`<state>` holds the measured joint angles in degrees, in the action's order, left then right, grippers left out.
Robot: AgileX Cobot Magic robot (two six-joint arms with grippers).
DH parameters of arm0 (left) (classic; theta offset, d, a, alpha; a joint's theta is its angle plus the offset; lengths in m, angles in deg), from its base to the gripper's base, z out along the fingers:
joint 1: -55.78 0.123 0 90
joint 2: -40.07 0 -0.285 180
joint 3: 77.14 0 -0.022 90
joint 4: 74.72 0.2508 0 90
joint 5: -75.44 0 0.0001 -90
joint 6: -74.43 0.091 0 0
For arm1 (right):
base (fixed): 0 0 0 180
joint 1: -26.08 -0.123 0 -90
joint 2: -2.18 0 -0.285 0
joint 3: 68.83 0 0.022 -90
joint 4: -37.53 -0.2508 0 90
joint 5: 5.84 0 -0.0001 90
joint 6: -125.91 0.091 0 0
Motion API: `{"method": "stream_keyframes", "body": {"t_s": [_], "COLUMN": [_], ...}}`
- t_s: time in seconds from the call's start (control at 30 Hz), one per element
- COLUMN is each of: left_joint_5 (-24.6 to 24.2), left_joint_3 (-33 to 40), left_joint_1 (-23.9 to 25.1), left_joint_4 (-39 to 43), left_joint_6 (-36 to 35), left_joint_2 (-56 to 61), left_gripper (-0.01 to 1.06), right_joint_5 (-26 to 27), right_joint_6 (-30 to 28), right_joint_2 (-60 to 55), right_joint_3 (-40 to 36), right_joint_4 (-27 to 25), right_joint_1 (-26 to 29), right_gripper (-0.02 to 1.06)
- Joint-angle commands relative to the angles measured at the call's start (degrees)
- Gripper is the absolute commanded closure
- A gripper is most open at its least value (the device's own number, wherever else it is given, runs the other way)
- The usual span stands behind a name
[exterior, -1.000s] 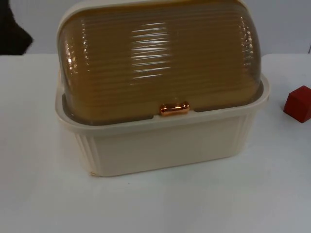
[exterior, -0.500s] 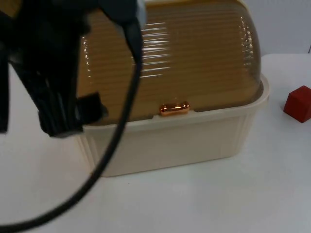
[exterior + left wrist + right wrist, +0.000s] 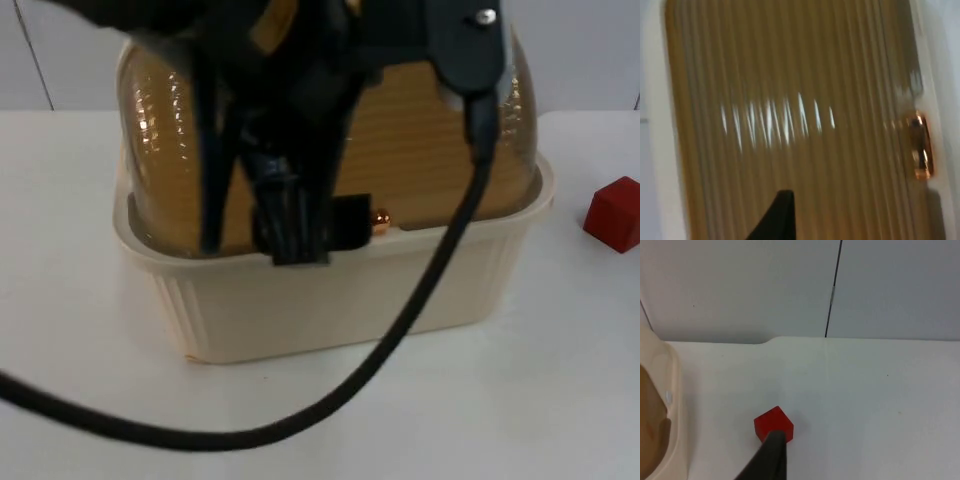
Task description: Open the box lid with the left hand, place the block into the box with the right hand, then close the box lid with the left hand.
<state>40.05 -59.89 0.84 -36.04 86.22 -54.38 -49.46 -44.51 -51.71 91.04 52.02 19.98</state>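
Observation:
A cream box (image 3: 330, 300) with a ribbed amber dome lid (image 3: 420, 150) stands mid-table, lid down. Its copper handle (image 3: 379, 222) sits at the lid's front edge and also appears in the left wrist view as the handle (image 3: 919, 146) beside the ribbed lid (image 3: 790, 125). My left gripper (image 3: 298, 240) hangs over the lid's front, just left of the handle, and the arm covers much of the lid. The red block (image 3: 614, 213) lies on the table right of the box. My right gripper (image 3: 771, 460) is some way off from the red block (image 3: 772, 423).
The grey partition wall (image 3: 790, 285) closes off the table's far side. The box's cream rim (image 3: 671, 405) lies left of the block with bare white table between them. A thick black cable (image 3: 300, 425) loops low across the table in front of the box.
My left arm has swung in from the left across the lid and now sits just left of the copper handle. The box and the red block have stayed put.

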Motion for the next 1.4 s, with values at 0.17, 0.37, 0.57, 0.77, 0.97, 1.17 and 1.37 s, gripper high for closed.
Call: {"method": "stream_keyframes", "body": {"t_s": [0.17, 0.37, 0.57, 0.77, 0.97, 1.17, 1.37], "left_joint_5": [5.86, 4.91, 0.52, -4.65, -4.23, -4.43, -4.69], "left_joint_3": [-1.28, 1.38, 6.19, 6.69, 6.69, 6.69, 6.69], "left_joint_1": [-0.54, -4.94, -9.17, -9.73, -9.73, -9.61, -9.61], "left_joint_4": [-0.75, 17.14, 37.64, 44.42, 44.66, 43.89, 43.43], "left_joint_6": [-5.26, -22.31, -42.69, -51.02, -51.97, -51.97, -52.62], "left_joint_2": [-2.51, -3.82, -7.08, -11.18, -13.77, -13.89, -13.89], "left_gripper": [0.0, 0.02, 0.04, 0.04, 0.12, 0.5, 0.89], "right_joint_5": [0.61, 0.83, 1.7, 1.7, 1.6, 1.47, 1.47], "right_joint_6": [-0.18, -0.18, -0.18, -0.18, -0.18, -0.18, -0.18], "right_joint_2": [-0.04, -0.04, -0.04, -0.04, -0.04, -0.04, -0.04], "right_joint_3": [0.52, 0.52, 0.52, 0.52, 0.52, 0.52, 0.52], "right_joint_4": [2.0, 2.23, 2.01, 2.01, 1.98, 1.98, 1.98], "right_joint_1": [0.12, 0.12, 0.12, 0.12, 0.12, 0.12, 0.12], "right_gripper": [0.0, 0.0, 0.0, 0.0, 0.0, 0.0, 0.0]}}
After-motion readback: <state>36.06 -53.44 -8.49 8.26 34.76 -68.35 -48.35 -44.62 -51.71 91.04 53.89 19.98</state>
